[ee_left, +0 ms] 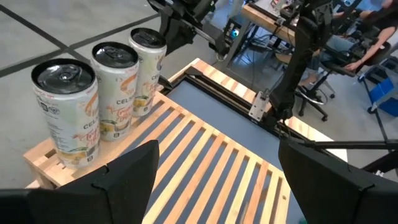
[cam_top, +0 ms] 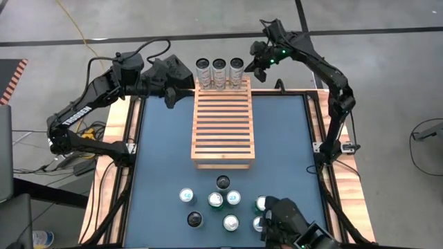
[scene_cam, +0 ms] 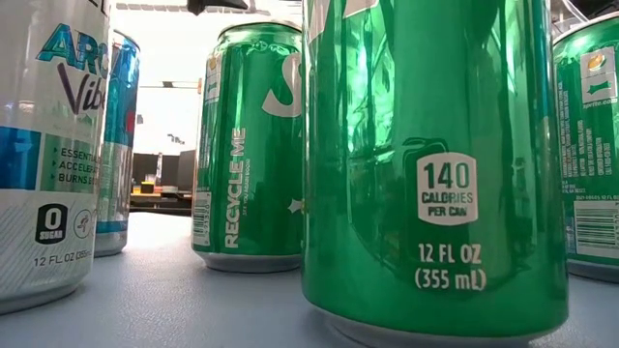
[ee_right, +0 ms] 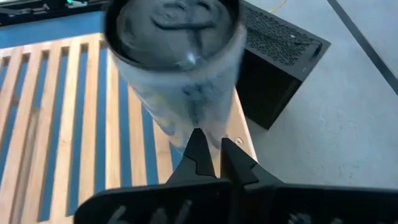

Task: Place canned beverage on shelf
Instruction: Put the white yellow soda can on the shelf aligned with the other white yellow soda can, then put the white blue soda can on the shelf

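Overhead, the right gripper (cam_top: 255,63) is hovering at about 1 o'clock of the shelf (cam_top: 222,124), just beside the rightmost can (cam_top: 237,72) of the three standing along the shelf's far edge. Its fingers (ee_right: 200,155) are pressed together and pinching nothing; the can in front of them is standing free. The step in hand appears to be nudging a set-down can closer to its neighbours with the shut fingers. The left gripper (cam_top: 171,86) is waiting at about 11 o'clock, fingers (ee_left: 127,167) spread and empty. The shelf is a light wooden slatted rack lying on the blue counter (cam_top: 159,152). Spare cans (cam_top: 216,200) are clustering at 6 o'clock.
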Controlling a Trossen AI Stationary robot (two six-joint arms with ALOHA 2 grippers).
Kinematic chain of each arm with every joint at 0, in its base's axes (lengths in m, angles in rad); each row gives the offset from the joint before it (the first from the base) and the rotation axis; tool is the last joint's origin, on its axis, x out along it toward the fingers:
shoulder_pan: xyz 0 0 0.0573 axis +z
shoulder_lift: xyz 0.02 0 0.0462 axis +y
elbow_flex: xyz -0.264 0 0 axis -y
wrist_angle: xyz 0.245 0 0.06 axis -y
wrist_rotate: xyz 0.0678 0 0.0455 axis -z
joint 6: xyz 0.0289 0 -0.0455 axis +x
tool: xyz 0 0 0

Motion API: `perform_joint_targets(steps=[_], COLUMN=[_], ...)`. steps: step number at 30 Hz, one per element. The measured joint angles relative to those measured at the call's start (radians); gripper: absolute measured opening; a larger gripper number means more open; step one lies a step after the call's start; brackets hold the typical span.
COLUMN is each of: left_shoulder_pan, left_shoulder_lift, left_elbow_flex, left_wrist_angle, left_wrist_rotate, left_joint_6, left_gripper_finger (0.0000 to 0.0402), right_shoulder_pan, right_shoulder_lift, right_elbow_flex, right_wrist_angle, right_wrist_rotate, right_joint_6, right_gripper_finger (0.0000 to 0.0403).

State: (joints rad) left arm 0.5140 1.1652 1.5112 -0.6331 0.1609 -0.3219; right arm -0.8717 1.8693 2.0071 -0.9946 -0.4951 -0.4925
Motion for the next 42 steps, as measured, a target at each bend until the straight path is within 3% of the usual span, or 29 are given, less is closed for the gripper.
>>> perform_joint_targets(steps=[10, 16, 22, 30, 32, 36, 42], left_shoulder_pan=[0.0, -0.001, -0.001, -0.069, -0.121, -0.253, -0.445], left_shoulder_lift=[0.0, 0.0, 0.0, 0.0, 0.0, -0.001, 0.0], left_elbow_flex=[0.0, 0.0, 0.0, 0.013, 0.035, 0.054, 0.056], left_wrist_angle=[-0.013, -0.013, -0.017, -0.108, -0.204, -0.314, -0.365], left_wrist_rotate=[0.0, 0.004, 0.119, 0.356, 0.341, 0.201, 0.066], left_joint_6=[0.001, 0.0, 0.043, 0.055, 0.054, 0.012, -0.159], left_gripper_finger=[0.0318, 0.0318, 0.0318, 0.0318, 0.0318, 0.0318, 0.0318], right_shoulder_pan=[0.031, 0.025, 0.009, 0.103, 0.136, 0.207, 0.337], right_shoulder_lift=[0.0, -0.01, -0.118, -0.286, -0.321, -0.374, -0.425], right_elbow_flex=[0.0, 0.001, 0.002, 0.002, 0.002, 0.002, 0.002], right_wrist_angle=[0.038, -0.034, -0.147, -0.284, -0.304, -0.344, -0.406], right_wrist_rotate=[0.006, 0.049, 0.055, 0.053, 0.053, 0.055, 0.125], right_joint_6=[-0.001, 0.006, 0.024, 0.051, 0.051, 0.051, 0.09], right_gripper_finger=[0.0, 0.0, 0.0, 0.0, 0.0001, 0.0023, 0.0114])
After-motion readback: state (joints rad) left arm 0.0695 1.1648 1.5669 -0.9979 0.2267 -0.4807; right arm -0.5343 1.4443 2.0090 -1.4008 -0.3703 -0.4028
